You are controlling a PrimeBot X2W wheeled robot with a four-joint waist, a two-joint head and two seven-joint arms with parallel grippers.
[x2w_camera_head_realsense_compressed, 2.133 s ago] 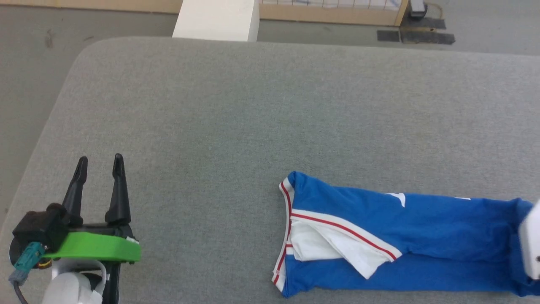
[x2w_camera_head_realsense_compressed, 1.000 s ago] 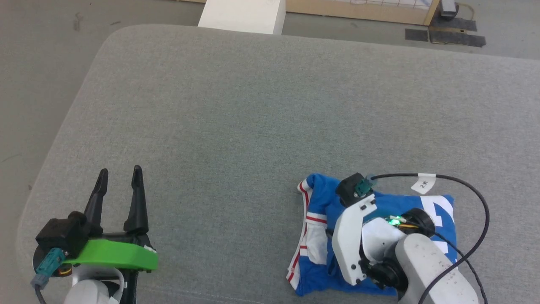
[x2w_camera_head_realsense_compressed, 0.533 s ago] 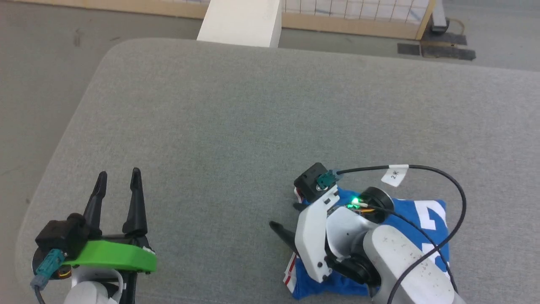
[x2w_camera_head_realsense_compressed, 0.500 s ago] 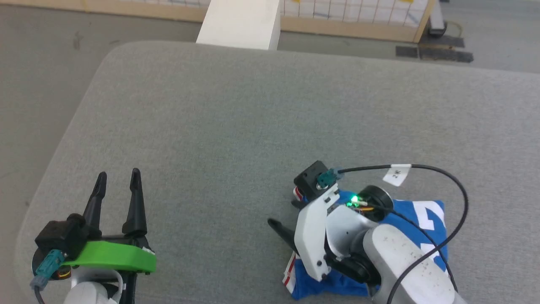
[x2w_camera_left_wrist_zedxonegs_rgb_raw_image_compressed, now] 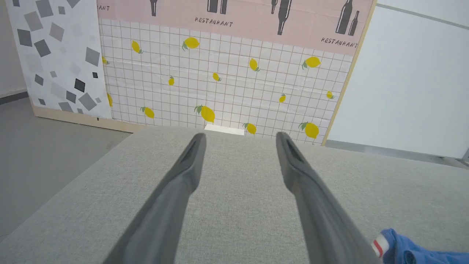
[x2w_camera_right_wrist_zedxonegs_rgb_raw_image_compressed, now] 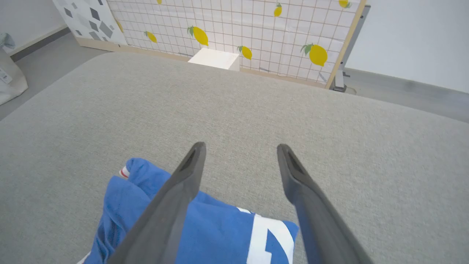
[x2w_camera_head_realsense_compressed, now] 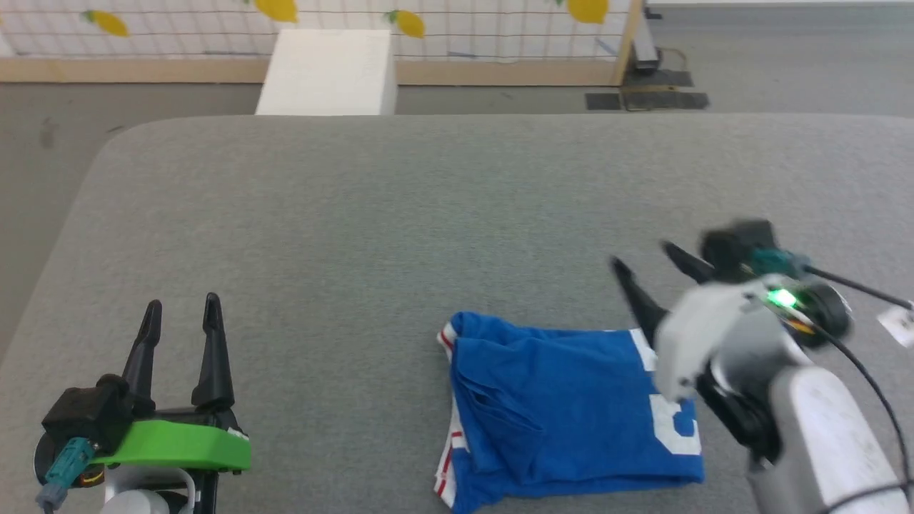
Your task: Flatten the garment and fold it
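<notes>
The garment point(x2w_camera_head_realsense_compressed: 564, 407) lies folded into 1 blue block on the near right part of the table point(x2w_camera_head_realsense_compressed: 428, 200); its left layers look bunched, so that side may spring open if nudged; the left gripper point(x2w_camera_head_realsense_compressed: 181, 303) rests at near left, jaws apart, well clear; the right gripper point(x2w_camera_head_realsense_compressed: 640, 255), its 2 fingers spread and empty, hangs just beside the garment's far right corner, where a low sweep could snag it; beyond, bare table runs to the rounded far edge, then a white box point(x2w_camera_head_realsense_compressed: 325, 71).
</notes>
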